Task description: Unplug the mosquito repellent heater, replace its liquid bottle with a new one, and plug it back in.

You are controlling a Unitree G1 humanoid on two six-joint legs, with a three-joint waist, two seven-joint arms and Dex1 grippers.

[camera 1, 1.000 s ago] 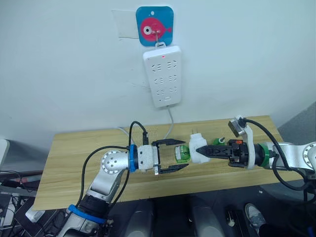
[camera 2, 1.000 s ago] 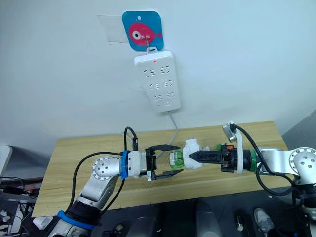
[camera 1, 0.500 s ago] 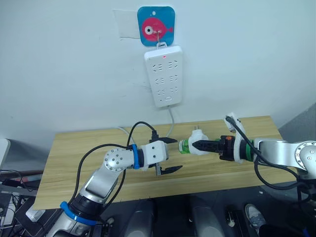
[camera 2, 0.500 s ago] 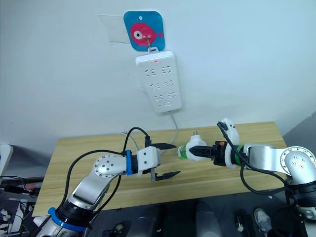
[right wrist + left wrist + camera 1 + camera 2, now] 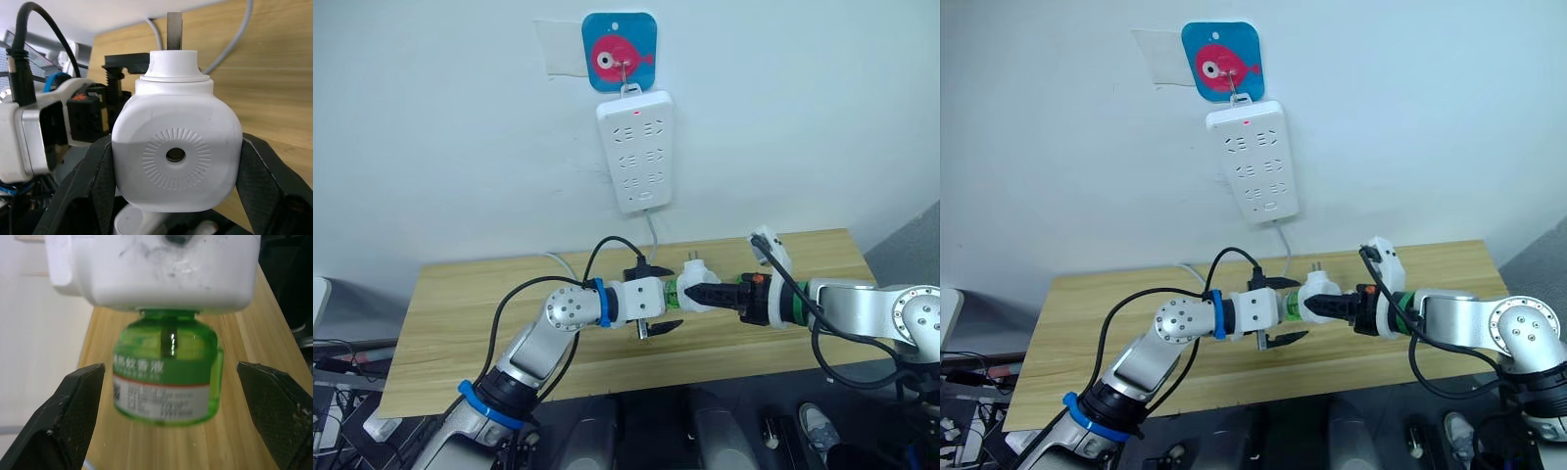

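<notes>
Mosquito repellent heater [image 5: 696,290] unplugged, held mid-air over wooden table [image 5: 460,313], well below power strip [image 5: 635,150]. Right gripper [image 5: 176,161] clamped on heater body, prongs up. Green liquid bottle [image 5: 166,377] still screwed in, sitting between wide-open, empty left gripper [image 5: 171,416]. Next, probably: centre on label, close squarely, twist off along bottle axis while holding heater rigid. Risk: pinching near neck, slipping.

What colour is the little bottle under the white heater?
Green, with a white label; the bottle shows best in the left wrist view.
</notes>
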